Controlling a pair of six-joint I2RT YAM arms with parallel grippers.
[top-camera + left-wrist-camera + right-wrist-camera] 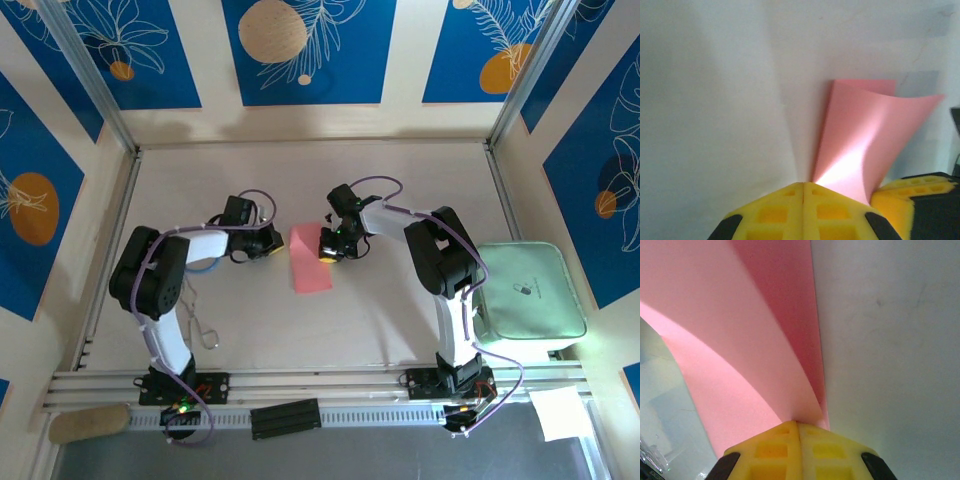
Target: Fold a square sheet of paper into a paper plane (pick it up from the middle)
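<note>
Both my end effectors are closed tight, the left end effector (268, 247) at the left edge of the paper (311, 258) and the right end effector (328, 250) at its right edge. The paper lies mid-surface (400, 190) between them, doubled over with its top layer bowing up. Its layers run right into my right tips, though I cannot tell whether they are pinched or only pressed. To fold well, I judge the loose layer must come down square on the lower one — one tip pinning a side, the other sliding along the fold to sharpen the crease.
</note>
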